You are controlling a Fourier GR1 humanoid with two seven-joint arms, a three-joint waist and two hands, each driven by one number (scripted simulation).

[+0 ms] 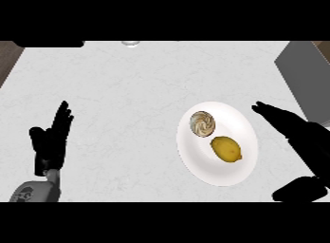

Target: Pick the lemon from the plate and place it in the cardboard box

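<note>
While the right hand (pixel 309 142) is hovering just beside the right rim of the plate (pixel 211 172), its fingers are stretching straight toward the upper left and its thumb is sticking out well apart below them. It is wide open and holding nothing. The fingertips are reaching level with the plate's upper half, and they are not touching the rim.

On the plate, the lemon (pixel 226 149) is lying in the lower right part, apart from the hand. Its long axis is running from upper left to lower right, with the small pointed tip facing lower right, toward the thumb. Just above it, a round swirled pastry (pixel 203 123) is sitting in the upper part.

Farther out, a grey box (pixel 309 78) is standing at the upper right of the white counter (pixel 126 85), well beyond the plate. At the far left, the left hand (pixel 50 142) is resting open, fingers up — well apart from everything else.
</note>
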